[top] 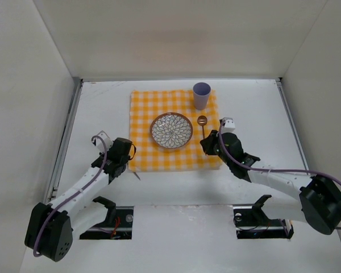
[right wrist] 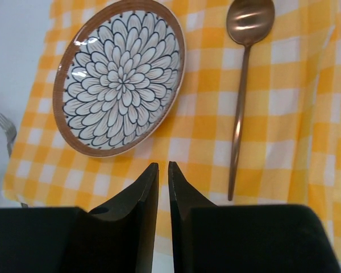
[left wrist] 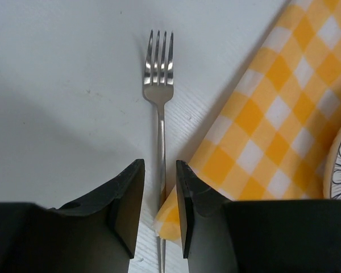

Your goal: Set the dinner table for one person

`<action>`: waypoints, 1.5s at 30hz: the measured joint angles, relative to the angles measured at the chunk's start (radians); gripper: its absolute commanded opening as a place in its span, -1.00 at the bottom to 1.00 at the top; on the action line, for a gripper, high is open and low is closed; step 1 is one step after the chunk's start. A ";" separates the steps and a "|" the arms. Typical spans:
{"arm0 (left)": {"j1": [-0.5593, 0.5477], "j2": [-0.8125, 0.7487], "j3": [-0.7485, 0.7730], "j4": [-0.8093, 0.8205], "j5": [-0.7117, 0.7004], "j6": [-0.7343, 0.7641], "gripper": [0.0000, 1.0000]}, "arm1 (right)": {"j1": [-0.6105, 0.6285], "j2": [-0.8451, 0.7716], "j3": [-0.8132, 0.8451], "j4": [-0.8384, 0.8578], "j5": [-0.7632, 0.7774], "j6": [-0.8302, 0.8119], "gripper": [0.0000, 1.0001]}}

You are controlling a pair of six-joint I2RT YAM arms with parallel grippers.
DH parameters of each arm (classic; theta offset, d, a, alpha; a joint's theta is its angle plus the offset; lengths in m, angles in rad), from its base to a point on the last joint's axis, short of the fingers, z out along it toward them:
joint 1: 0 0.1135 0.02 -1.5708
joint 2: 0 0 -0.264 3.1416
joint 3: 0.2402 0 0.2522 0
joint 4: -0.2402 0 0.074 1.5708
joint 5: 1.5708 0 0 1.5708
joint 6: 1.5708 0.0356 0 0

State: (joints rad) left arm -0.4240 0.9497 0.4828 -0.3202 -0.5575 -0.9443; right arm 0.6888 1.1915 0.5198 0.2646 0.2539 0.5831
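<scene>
Fork (left wrist: 159,114) seemingly loose inside left tool (left wrist: 159,170).

Plate (top: 171,131) on cloth (top: 145,108); spoon (top: 203,126) right, cup (top: 201,95) behind; fork (left wrist: 159,74) left (off cloth, on dinner table (top: 102,108)).

Dinner table (top: 102,108), large plain white rectangular top, flat and level, surface faintly speckled

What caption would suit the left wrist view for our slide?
Left gripper open astride the fork handle on the white table, beside the checked cloth.
</scene>
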 measured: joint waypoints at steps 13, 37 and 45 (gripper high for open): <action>0.005 0.225 0.034 0.017 0.002 -0.034 -0.48 | 0.009 0.021 0.000 0.035 -0.050 0.013 -0.54; 0.025 0.312 0.034 0.108 0.011 0.014 -0.90 | 0.032 0.050 0.000 0.035 -0.059 0.012 -0.41; 0.092 0.116 0.042 -0.011 -0.003 0.134 -0.94 | 0.025 0.001 -0.001 0.036 -0.059 0.013 -0.39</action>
State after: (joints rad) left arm -0.3321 1.0660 0.5251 -0.3313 -0.5606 -0.8108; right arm 0.7136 1.1927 0.5186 0.3008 0.1947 0.5961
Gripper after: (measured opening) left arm 0.075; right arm 0.300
